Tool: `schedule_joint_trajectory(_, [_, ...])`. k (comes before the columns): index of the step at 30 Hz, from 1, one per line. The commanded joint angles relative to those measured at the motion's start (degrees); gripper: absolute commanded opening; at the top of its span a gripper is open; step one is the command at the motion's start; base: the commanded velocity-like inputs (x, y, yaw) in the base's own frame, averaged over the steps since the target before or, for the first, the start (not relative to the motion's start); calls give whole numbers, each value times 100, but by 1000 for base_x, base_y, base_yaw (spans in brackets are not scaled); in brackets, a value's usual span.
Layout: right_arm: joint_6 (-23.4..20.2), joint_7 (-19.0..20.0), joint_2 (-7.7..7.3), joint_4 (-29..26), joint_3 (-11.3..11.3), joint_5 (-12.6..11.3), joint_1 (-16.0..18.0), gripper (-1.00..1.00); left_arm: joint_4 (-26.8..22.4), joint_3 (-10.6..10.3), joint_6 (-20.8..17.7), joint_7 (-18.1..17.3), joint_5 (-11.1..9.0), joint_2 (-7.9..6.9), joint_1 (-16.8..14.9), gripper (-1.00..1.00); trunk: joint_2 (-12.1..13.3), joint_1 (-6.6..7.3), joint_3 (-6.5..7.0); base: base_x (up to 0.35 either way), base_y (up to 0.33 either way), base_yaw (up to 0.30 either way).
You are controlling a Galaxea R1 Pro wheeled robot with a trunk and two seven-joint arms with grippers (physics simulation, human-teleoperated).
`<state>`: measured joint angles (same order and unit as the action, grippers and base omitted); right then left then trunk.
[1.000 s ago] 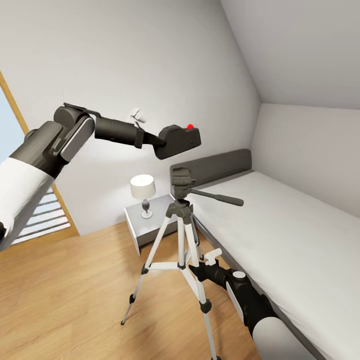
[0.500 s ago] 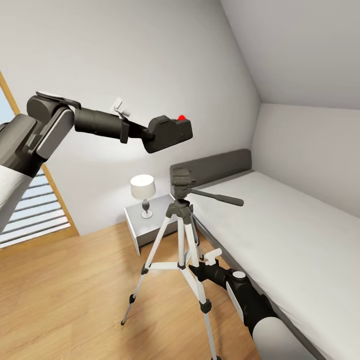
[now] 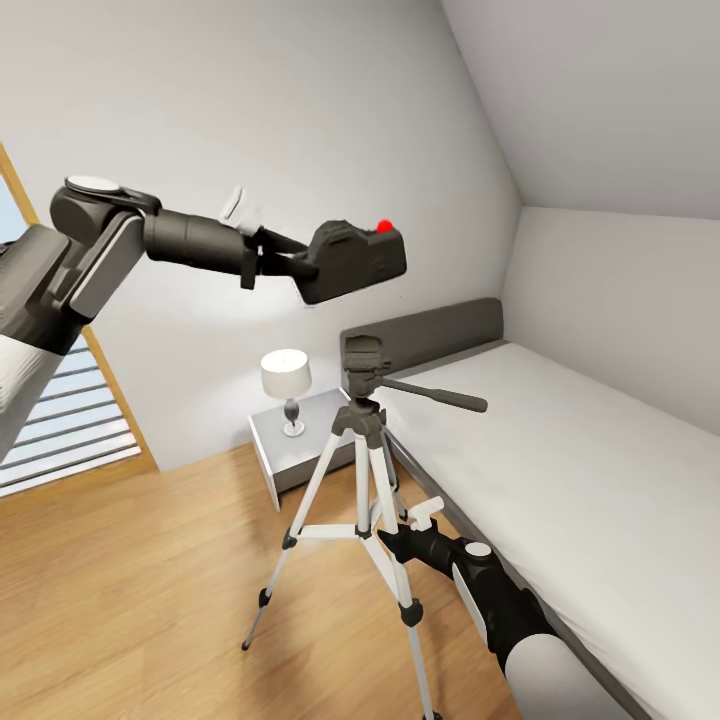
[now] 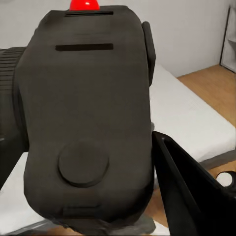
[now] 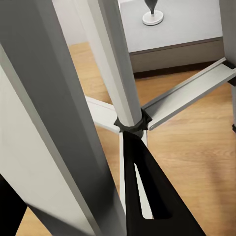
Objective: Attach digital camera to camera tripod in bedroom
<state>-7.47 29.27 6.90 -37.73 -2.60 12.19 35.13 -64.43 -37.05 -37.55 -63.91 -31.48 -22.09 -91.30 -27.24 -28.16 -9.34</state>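
Left gripper (image 3: 300,268) fingers clamped on digital camera (image 3: 355,262), held in air above camera tripod (image 3: 362,440) head, not yet mounted; right gripper (image 3: 395,540) at tripod leg, grip state can't tell.

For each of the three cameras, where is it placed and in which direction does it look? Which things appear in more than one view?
Head view: from the robot's head, forward and down at the camera tripod beside the bed; both arms show, the left pincer holding the digital camera.
Left wrist view: near the left pincer, against the digital camera's side, the bed beyond; one finger shows.
Right wrist view: near the right pincer, among the tripod legs; one finger shows.
Shared: tripod, camera, bed.
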Motion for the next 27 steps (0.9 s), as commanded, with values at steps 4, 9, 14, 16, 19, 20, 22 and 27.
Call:
schedule_joint_trajectory(4, [-18,18,4,489,-23,166,2,-100,162,-50,384,-4,-48,2,-11,-100,-9,-4,-13,0,0,0])
schedule_joint_trajectory(9, [-18,19,4,492,-22,169,2,-100,384,-66,797,-13,-50,18,-11,-100,-9,-4,-13,0,0,0])
schedule_joint_trajectory(14, [-25,20,4,495,-26,164,2,-100,796,-73,1165,-18,-63,42,-11,-100,-9,-4,-13,0,0,0])
schedule_joint_trajectory(16, [-26,23,4,495,-24,166,2,-100,1008,-75,1200,-21,-55,50,-11,-100,-9,-4,-13,0,0,0])
schedule_joint_trajectory(19, [-26,25,4,495,-22,167,2,-100,1284,-81,1229,-22,-30,60,-11,-100,-9,-4,-13,0,0,0])
schedule_joint_trajectory(20, [-24,25,4,495,-22,168,2,-100,1395,-98,1237,-20,6,70,-11,-100,-9,-4,-13,0,0,0])
schedule_joint_trajectory(22, [-25,24,4,495,-22,169,2,-100,1480,-133,1245,-19,67,77,-11,-100,-9,-4,-13,0,0,0])
schedule_joint_trajectory(27, [-24,18,4,495,-21,168,2,-100,1618,-224,1236,26,224,142,-11,-100,-9,-4,-13,0,0,0])
